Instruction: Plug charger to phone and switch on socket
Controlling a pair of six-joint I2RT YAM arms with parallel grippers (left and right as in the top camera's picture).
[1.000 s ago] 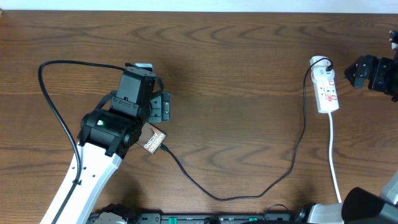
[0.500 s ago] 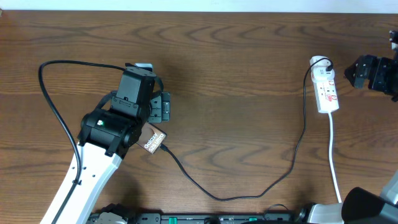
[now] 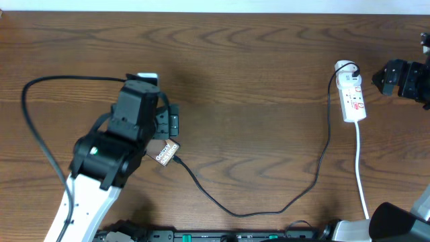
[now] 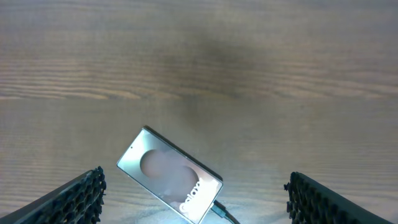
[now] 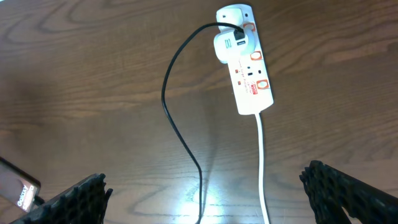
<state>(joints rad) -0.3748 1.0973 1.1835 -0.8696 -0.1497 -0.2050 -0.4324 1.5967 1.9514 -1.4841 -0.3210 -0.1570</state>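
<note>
The left gripper (image 4: 196,175) hung with jaws wide apart and empty, the flat silver-grey rectangular phone (image 4: 163,169) lying below between its fingers, the thin black charger cable (image 4: 219,208) meeting its near end, while the right gripper (image 5: 205,177), likewise spread, faced the white elongated power strip (image 5: 249,68) ahead.

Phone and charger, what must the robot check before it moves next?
1. Thin black charger cable plugged into flat silver-grey phone: ok.
2. Left hand open, holding nothing: ok.
3. White adapter seated in white power strip: ok.
4. Right hand open, facing the strip: ok.
5. Strip's red-marked switches on: cannot tell.
</note>
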